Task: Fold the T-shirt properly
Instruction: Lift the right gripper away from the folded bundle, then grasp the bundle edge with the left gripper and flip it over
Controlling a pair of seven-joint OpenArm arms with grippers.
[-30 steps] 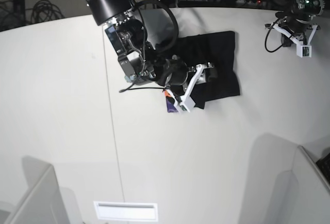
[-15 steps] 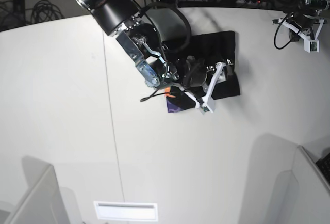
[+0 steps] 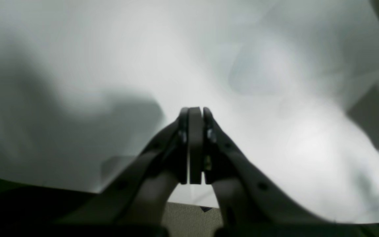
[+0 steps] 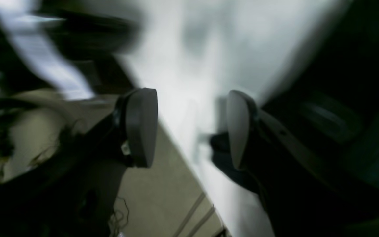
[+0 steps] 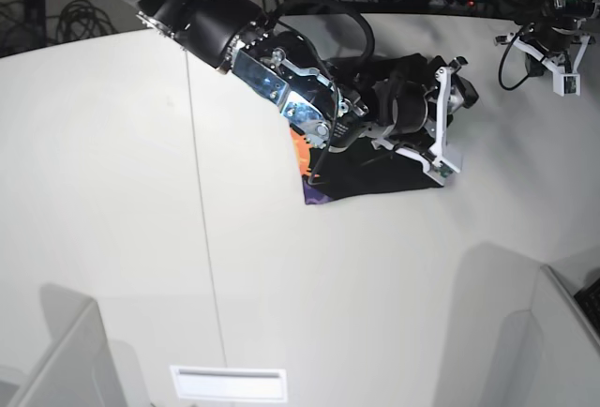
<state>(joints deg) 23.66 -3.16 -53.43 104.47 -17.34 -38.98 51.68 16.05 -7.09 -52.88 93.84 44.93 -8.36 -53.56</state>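
The black T-shirt [image 5: 370, 178] lies folded into a compact block at the back right of the white table [image 5: 309, 294]. An orange-and-purple print [image 5: 302, 156] shows at its left edge. My right gripper [image 5: 446, 122] hovers over the shirt's right edge, reaching in from the left. In the right wrist view this gripper [image 4: 189, 128] is open, with nothing between its pads, and the picture is blurred. My left gripper [image 5: 563, 77] hangs at the far right back, away from the shirt. The left wrist view shows this gripper [image 3: 195, 112] shut on nothing above bare table.
A seam [image 5: 202, 201] runs front to back across the table. Grey dividers stand at the front left [image 5: 61, 360] and front right [image 5: 553, 332] corners. A white slot plate [image 5: 230, 384] sits at the front edge. Cables [image 5: 84, 18] lie behind the table.
My right arm has swept rightward across the shirt, from its left edge to its right edge. More of the orange-and-purple print now shows at the left. The left gripper moved slightly back and right.
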